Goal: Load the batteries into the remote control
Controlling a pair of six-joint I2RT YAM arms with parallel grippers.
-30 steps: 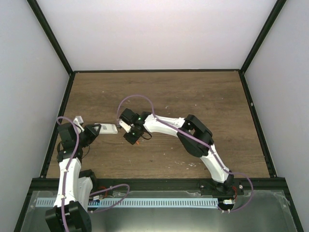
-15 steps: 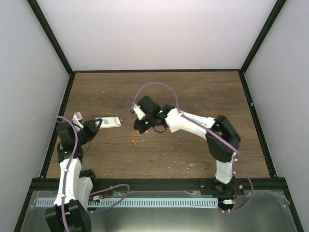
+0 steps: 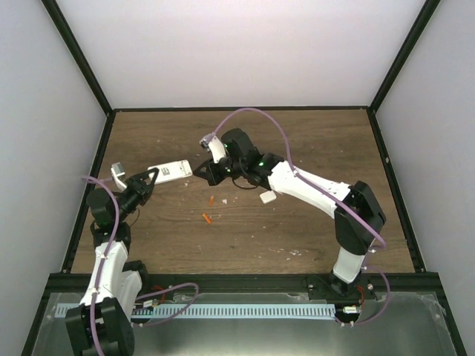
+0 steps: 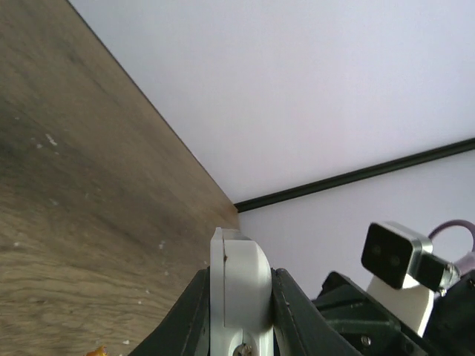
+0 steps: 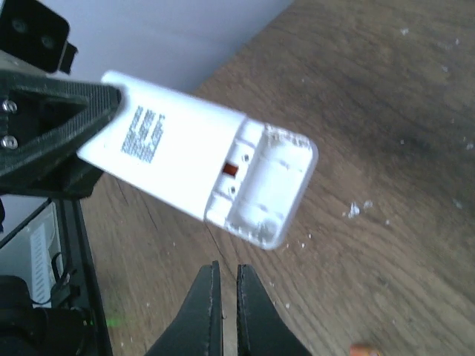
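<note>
The left jaws, pinching the remote control (image 3: 169,171), have swung it up towards the right jaws, which came away pressed together and empty, so its bay gapes unfilled while the batteries (image 3: 206,218) lie on the table (image 3: 297,148)

Your L arm (image 3: 110,248) stands near-upright, wrist tipped fwd; left gripper (image 3: 152,178) is clamped on the remote control (image 3: 172,170). Your R arm (image 3: 312,185) reaches far across to the left, w/ right gripper (image 3: 200,171) closed tight, empty, pointing at the L one.
</note>
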